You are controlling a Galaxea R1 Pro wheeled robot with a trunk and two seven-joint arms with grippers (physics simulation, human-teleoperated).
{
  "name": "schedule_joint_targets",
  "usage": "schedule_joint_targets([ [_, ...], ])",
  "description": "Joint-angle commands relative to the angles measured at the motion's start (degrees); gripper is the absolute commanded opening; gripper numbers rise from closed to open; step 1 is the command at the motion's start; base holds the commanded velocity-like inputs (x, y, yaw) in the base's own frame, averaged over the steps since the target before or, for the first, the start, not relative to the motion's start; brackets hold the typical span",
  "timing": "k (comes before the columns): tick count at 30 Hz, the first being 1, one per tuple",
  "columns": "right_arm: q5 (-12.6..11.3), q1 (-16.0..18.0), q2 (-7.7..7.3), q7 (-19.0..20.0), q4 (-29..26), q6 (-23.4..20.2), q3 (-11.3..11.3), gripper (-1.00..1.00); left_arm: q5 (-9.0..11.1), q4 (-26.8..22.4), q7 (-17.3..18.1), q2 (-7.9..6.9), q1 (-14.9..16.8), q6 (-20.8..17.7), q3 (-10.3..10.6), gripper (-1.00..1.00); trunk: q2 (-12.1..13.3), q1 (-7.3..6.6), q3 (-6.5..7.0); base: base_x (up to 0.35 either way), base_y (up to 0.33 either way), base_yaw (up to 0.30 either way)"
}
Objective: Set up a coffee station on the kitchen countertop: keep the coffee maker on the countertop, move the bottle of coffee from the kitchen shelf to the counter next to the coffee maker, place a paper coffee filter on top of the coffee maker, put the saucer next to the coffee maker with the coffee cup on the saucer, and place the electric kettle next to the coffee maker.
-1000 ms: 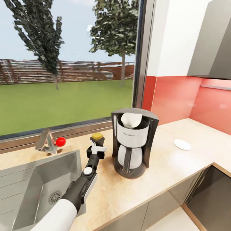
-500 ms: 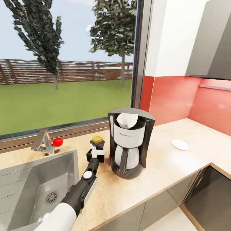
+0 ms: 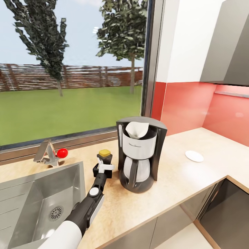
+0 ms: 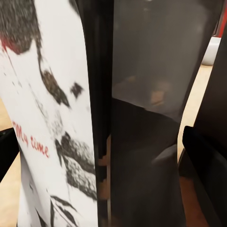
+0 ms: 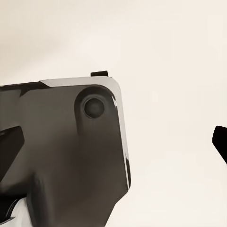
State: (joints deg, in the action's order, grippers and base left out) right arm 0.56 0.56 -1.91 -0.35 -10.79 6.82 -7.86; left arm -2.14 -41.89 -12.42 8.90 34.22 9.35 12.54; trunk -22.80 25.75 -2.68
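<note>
The black and silver coffee maker [image 3: 138, 159] stands on the beige countertop [image 3: 180, 180], with a white paper filter [image 3: 137, 129] in its top. Just left of it is the bottle of coffee [image 3: 104, 156], dark glass with a yellow lid; my left gripper [image 3: 103, 168] is shut on it low over the counter. Close up in the left wrist view, the bottle [image 4: 142, 118] shows its white label between the fingers [image 4: 208, 175]. A white saucer [image 3: 194, 156] lies on the counter to the right. My right gripper [image 5: 116, 144] is open over a pale surface.
A steel sink [image 3: 34, 197] lies left of my left arm, with a faucet [image 3: 45, 153] and its red knob [image 3: 62, 153] behind it. A large window runs along the back. The counter's front edge drops to cabinets, with a dark appliance [image 3: 228, 207] at lower right.
The head camera shifted a little at first. Since then my left gripper and the bottle have sunk slightly beside the coffee maker.
</note>
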Motion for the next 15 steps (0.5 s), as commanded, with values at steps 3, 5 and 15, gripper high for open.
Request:
schedule_joint_targets([
  [3, 0.1, 0.1, 0.02, -0.1, 0.1, 0.2, -0.2, 1.0, -0.2, 0.2, -0.5, -0.03, 0.1, 0.2, 0.2, -1.0, -0.1, 0.03, -0.13, 0.0, 0.0, 0.0],
  [5, 0.1, 0.1, 0.01, -0.1, 0.1, 0.2, -0.2, 1.0, -0.2, 0.2, -0.5, -0.03, 0.1, 0.3, 0.2, 1.0, -0.1, 0.03, -0.13, 0.0, 0.0, 0.0],
  [15, 0.1, 0.1, -0.01, -0.1, 0.1, 0.2, -0.2, 1.0, -0.2, 1.1, -0.5, -0.09, 0.1, 0.5, 0.2, 1.0, -0.1, 0.03, -0.13, 0.0, 0.0, 0.0],
])
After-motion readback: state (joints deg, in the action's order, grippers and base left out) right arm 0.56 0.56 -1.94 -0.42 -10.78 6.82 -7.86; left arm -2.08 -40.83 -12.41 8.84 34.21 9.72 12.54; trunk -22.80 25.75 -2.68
